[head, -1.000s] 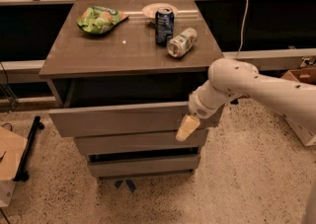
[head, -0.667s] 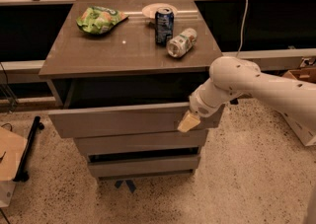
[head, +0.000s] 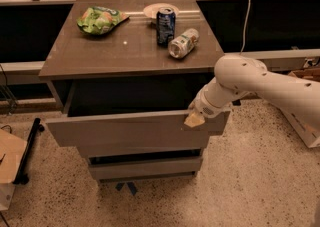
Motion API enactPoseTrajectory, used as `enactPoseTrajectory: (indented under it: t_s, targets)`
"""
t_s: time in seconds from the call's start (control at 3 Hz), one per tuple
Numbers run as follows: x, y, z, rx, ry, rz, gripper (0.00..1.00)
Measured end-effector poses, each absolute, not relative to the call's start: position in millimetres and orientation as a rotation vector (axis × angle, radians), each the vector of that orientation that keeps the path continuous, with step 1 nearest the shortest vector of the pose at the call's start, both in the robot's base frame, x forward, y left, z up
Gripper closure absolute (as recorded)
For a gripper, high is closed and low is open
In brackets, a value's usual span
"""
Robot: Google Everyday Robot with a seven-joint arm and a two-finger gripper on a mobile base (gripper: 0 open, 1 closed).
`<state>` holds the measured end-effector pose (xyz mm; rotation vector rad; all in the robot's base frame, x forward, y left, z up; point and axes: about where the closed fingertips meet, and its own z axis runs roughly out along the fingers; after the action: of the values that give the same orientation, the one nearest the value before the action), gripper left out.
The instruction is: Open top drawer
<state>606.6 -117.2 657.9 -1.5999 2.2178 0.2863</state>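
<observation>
- Wide grey-brown top drawer (head: 125, 131) with a flat, handleless front: pulled out from under the brown desk (head: 100, 56), dark interior exposed. It stands out further than 1 s ago.
- Tan-tipped claw (head: 194, 119) on the white arm (head: 250, 81): at the upper edge of the drawer front, near its right end. It sat lower on the panel 1 s ago. Claw state: cannot tell.
- 2 shorter grey drawer fronts (head: 145, 149) sit further back, below.
- Green bag (head: 100, 19), upright blue can (head: 165, 20) and pale container on its side (head: 183, 43): well back from the desk's front edge.
- Speckled floor (head: 250, 181) lies in front, with a cardboard box (head: 305, 121) to the right.
</observation>
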Motion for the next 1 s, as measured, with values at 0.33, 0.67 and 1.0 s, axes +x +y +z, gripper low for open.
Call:
enactPoseTrajectory:
  t_s: [0.33,0.67,1.0]
  targets:
    - [607,-117,658,-1.600,2.218,0.286,0.91]
    - [583,-129,659,-1.580,2.248,0.301,0.69]
    - [584,-129,659,-1.580,2.248,0.301,0.45]
